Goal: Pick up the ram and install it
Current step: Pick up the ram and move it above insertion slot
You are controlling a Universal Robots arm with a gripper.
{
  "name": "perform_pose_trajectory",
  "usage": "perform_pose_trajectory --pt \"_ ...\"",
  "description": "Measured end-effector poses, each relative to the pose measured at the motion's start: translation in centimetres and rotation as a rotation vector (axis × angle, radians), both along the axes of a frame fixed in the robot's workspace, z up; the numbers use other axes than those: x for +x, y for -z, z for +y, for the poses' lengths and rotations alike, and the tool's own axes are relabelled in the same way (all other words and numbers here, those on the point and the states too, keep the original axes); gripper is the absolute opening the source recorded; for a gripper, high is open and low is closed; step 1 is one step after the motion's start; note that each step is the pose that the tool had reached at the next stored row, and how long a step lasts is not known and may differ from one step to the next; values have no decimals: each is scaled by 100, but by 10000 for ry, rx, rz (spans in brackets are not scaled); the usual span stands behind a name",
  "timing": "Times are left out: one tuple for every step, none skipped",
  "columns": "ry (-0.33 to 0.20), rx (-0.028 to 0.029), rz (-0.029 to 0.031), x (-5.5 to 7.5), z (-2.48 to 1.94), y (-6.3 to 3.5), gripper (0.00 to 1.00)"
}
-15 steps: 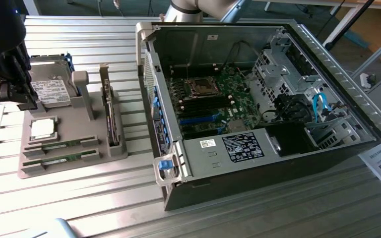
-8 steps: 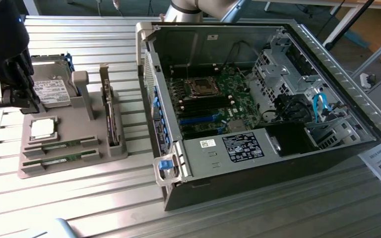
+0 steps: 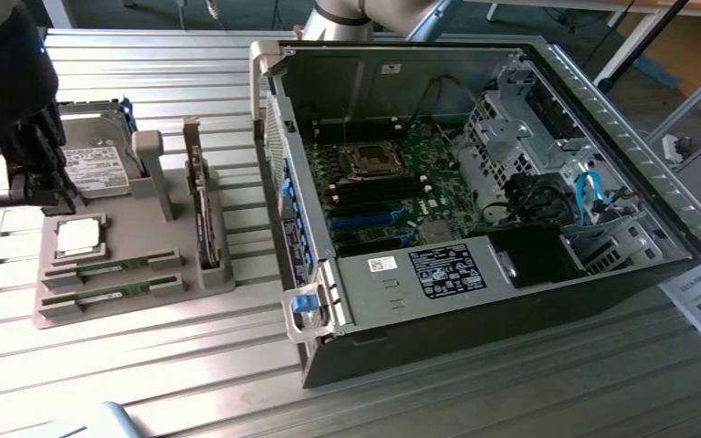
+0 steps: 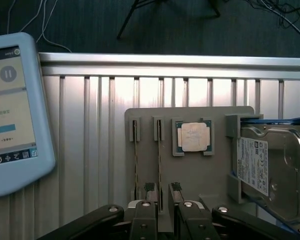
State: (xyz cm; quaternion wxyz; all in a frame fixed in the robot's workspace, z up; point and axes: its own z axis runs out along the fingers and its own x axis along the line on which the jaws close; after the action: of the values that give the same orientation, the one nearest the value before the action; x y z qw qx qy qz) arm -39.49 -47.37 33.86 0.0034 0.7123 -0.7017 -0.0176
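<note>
The ram (image 4: 159, 160) stands on edge in a slot of the grey holder (image 4: 217, 175), just beside the CPU chip (image 4: 192, 136). Its long axis runs parallel to the CPU's nearest side and to a second stick (image 4: 135, 160), which is slotted one place further from the CPU. In the exterior view, one end points toward the open computer case (image 3: 619, 137).

Seen from the side in the exterior view, the ram is a narrow green strip with small dark chips. Seen from above, it is a thin dark line.

The gripper (image 4: 163, 191) hovers above the holder, away from the ram. Its fingers (image 4: 150, 192) are spread, up in the air, not around the stick. They do not touch it.

The hard drive (image 4: 270, 170) occupies the opposite side of the CPU from the ram. Beyond the second stick, away from the CPU, lies bare ribbed table (image 4: 85, 150), then a teach pendant (image 4: 10, 115). The far edge of the holder stops short of the table's edge rail.
</note>
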Motion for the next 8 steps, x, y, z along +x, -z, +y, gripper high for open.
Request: perform_pose_trajectory --pt "0 2 -1 0 -7 21 24" --pt "0 3 0 0 -12 36 24" --pt "1 5 0 0 -19 58 24" --pt "0 5 1 0 -23 72 24" --pt "0 6 0 0 -28 89 24" --pt "1 8 -1 0 -34 112 24" --pt "0 9 0 0 -39 129 24" --pt "1 10 -1 0 -46 156 24"
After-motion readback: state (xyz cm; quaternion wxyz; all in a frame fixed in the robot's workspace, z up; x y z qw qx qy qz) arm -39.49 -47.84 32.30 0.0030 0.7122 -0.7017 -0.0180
